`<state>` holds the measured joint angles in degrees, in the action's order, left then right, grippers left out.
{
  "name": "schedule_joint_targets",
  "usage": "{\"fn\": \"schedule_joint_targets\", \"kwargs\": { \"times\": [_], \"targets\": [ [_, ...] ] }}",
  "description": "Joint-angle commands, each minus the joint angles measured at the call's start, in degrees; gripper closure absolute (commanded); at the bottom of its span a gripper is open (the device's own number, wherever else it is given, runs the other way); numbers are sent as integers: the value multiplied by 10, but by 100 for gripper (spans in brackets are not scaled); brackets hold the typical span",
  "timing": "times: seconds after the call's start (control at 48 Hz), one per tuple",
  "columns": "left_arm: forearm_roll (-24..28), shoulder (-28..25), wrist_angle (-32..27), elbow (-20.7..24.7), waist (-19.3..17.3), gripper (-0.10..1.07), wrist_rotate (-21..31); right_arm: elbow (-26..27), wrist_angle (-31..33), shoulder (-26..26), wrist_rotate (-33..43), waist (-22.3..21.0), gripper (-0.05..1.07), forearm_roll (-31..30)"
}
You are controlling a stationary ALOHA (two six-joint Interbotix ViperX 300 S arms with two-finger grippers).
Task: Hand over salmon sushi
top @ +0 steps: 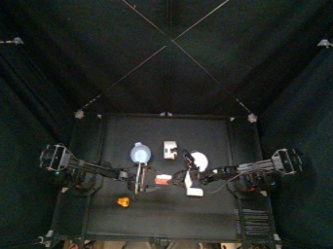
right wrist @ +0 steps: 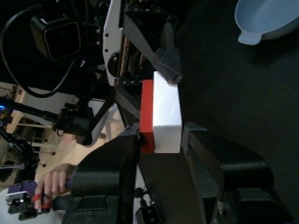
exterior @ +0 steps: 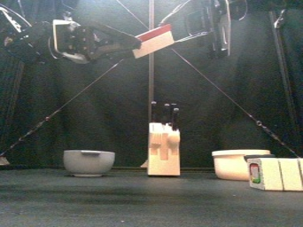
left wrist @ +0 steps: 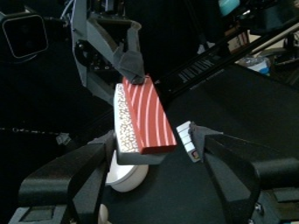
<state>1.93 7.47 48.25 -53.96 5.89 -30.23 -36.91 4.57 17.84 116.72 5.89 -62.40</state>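
**Salmon sushi held aloft by the right hand**

The salmon sushi (left wrist: 145, 118) hangs high above the worktop (exterior: 130, 199), near its middle, caught at one end only. The left hand (left wrist: 149, 156) is open around one end; the right hand (right wrist: 162, 141) pinches the other, so the two hands meet nose to nose. Below on the worktop stand a grey bowl (exterior: 89, 162), a knife block (exterior: 164, 146) and a white dish (exterior: 240, 163).

1. I see the black worktop (exterior: 119, 206) across the front view's bottom.
2. A grey bowl (exterior: 89, 162) sits on it at lower left.
3. A white knife block (exterior: 164, 149) stands at centre.
4. A white dish (exterior: 239, 164) sits at lower right.
5. White blocks (exterior: 279, 174) stand at the right edge.
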Motion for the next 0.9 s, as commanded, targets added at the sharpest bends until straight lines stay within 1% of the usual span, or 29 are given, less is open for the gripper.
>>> {"fn": "schedule_joint_targets", "kwargs": {
  "times": [0.0,0.125,0.229,0.479,0.625,0.708,0.875],
  "targets": [
    [-18,1,8,12,2,-1,-14,16,-3,6,-2,-3,41,-2],
    [-44,0,8,9,2,2,-36,15,-3,7,-1,-3,41,-2],
    [-58,0,8,9,3,6,-47,14,-3,6,-1,-4,41,-1],
    [-61,7,8,7,13,27,-53,11,-1,-3,-2,-7,39,4],
    [-62,10,8,0,25,35,-52,4,5,-10,-2,-9,38,6],
    [-62,11,8,-2,29,36,-51,4,11,-11,-4,-10,35,4],
    [-62,11,8,-4,29,36,-48,1,15,-11,-8,-10,21,1]
  ]
}}
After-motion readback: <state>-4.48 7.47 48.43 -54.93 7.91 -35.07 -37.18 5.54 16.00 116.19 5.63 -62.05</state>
